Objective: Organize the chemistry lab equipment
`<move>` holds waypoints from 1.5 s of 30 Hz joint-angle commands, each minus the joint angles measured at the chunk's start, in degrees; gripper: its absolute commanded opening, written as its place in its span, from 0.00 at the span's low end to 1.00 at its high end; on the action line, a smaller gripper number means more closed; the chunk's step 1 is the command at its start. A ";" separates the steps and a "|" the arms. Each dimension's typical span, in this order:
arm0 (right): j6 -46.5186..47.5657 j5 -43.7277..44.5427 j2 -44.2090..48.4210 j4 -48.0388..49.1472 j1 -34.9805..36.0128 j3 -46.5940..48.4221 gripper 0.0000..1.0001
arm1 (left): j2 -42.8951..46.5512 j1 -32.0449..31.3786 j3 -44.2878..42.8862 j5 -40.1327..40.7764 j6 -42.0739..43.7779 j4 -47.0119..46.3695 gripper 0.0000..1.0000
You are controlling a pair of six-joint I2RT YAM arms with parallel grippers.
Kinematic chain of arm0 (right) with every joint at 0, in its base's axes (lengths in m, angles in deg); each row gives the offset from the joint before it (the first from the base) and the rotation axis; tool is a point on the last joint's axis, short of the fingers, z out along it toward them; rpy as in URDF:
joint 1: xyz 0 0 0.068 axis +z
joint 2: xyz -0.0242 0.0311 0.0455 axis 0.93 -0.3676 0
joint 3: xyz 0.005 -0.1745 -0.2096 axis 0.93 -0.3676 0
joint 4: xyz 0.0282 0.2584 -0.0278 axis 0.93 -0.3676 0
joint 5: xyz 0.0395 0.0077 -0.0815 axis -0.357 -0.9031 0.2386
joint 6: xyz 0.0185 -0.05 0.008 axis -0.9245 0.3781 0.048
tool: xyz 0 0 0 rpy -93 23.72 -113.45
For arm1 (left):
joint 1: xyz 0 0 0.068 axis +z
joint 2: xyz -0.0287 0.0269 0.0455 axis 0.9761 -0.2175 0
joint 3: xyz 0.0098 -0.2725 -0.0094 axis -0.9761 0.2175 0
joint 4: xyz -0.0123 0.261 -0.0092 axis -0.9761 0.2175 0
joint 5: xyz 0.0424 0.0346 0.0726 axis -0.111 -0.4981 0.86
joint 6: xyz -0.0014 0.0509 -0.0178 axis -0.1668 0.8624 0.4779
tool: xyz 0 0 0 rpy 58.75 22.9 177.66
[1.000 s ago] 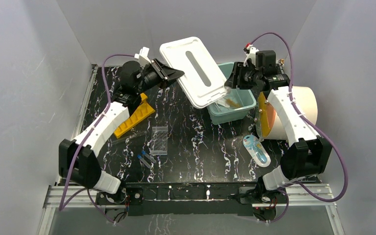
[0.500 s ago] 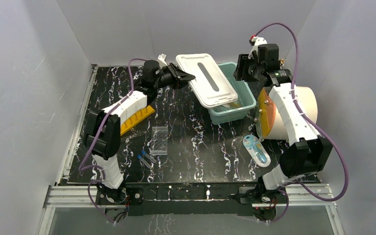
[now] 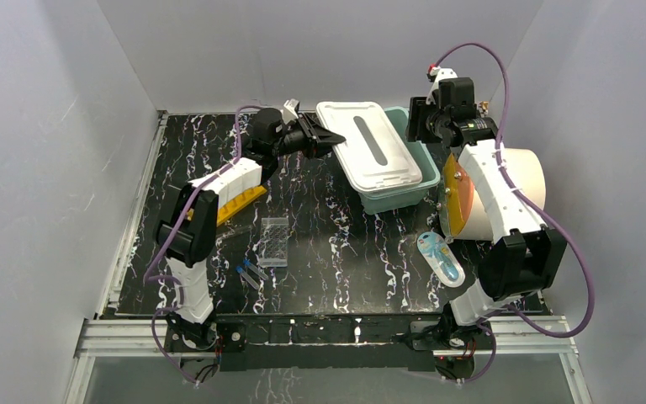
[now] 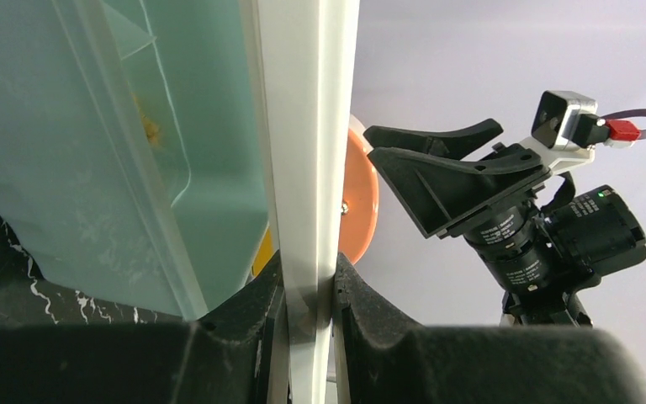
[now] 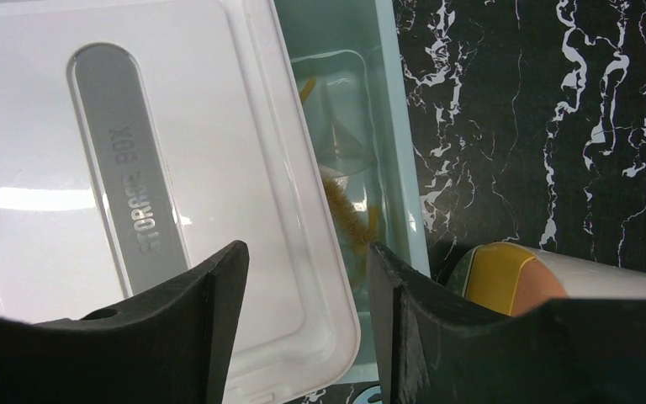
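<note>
While the left pincer (image 4: 307, 295) clamped the white plastic lid (image 3: 370, 143) by its edge over the teal bin (image 3: 399, 198), the right pincer (image 5: 303, 261) hung open and empty. A tan bristled brush, perhaps with a beaker, lay below it. The yellow holed rack (image 3: 240, 200), clear well plate (image 3: 275, 241) and blue-capped tubes (image 3: 251, 273) lay unpacked nearer the robot's base than the left pincer.

Three views, one lid (image 3: 374, 143)
Overhead looks down the surface (image 3: 336, 244); left wrist close edge-on, right wrist close above.

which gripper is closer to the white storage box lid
Left. The left gripper is clamped on the left edge of the white storage box lid; the right gripper hangs open just above its right side, not touching.
</note>
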 commanded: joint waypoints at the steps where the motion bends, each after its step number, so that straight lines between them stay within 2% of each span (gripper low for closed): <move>1: 1.06 2.17 -0.71 0.92 -0.16 0.34 0.62 | -0.44 -0.28 -1.77 -3.67 0.70 2.65 0.13; 4: 1.16 2.13 -0.93 0.99 -0.17 0.42 0.62 | -1.66 -0.34 -3.30 -4.28 2.07 6.05 0.18; 10: 1.31 2.21 -1.59 0.78 -0.20 0.38 0.63 | -3.54 -0.25 -6.93 -3.55 7.18 13.24 0.33; 15: 3.22 1.50 -2.91 1.48 -0.15 -0.82 0.66 | -6.83 -0.73 -11.18 -4.92 9.54 14.97 0.34; 21: 4.16 3.66 -5.80 0.95 -0.15 -0.05 0.67 | -8.72 -1.59 -15.96 -2.90 14.88 24.15 0.41; 27: 4.81 7.74 -8.45 0.39 -0.15 1.20 0.67 | -9.64 -1.59 -18.05 -2.44 16.72 26.60 0.46; 31: 5.14 8.95 -9.85 -0.06 -0.19 1.84 0.65 | -10.52 -1.59 -19.67 -2.21 18.02 27.83 0.48; 36: 4.88 11.44 -11.02 -1.30 -0.15 2.89 0.56 | -12.18 -1.59 -21.59 -1.92 18.59 28.93 0.49; 40: 5.36 11.84 -11.51 -1.20 -0.15 2.37 0.55 | -13.88 -1.59 -23.37 -2.39 18.66 29.19 0.49; 42: 5.24 13.75 -11.54 -1.28 -0.19 2.46 0.55 | -14.06 -1.59 -23.86 -2.22 18.76 29.19 0.47; 45: 4.21 19.09 -11.55 -1.88 -0.19 2.97 0.49 | -14.19 -1.59 -24.38 -1.91 18.98 29.11 0.53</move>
